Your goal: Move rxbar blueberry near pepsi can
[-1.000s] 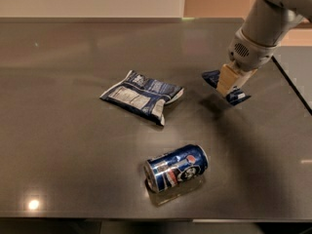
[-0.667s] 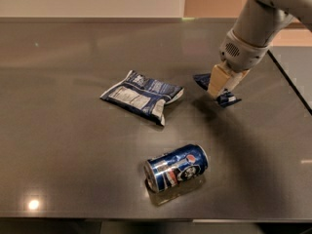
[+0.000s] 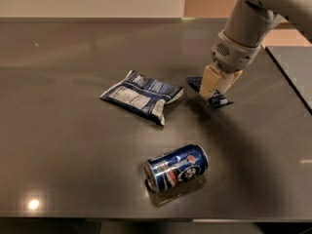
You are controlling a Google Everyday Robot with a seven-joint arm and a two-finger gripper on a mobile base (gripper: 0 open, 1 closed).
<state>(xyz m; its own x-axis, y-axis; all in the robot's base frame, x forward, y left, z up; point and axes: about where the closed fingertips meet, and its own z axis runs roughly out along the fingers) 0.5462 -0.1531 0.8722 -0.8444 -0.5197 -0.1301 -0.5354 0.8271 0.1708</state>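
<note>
The rxbar blueberry (image 3: 220, 101) is a small dark navy wrapper at the right middle of the dark table (image 3: 63, 130). My gripper (image 3: 217, 87) comes down from the upper right, and its pale fingers (image 3: 209, 83) are shut on the bar, whose ends stick out on both sides. I cannot tell whether the bar touches the table. The pepsi can (image 3: 176, 168) lies on its side near the front edge, down and to the left of the gripper, well apart from the bar.
A crumpled blue-and-white chip bag (image 3: 141, 95) lies just left of the bar, between it and the table's middle. A seam (image 3: 287, 82) separates a second dark surface at the far right. The table's front edge runs just below the can.
My gripper has moved to the left and slightly nearer with the bar in its fingers, closer to the chip bag. The can and the bag have not moved.
</note>
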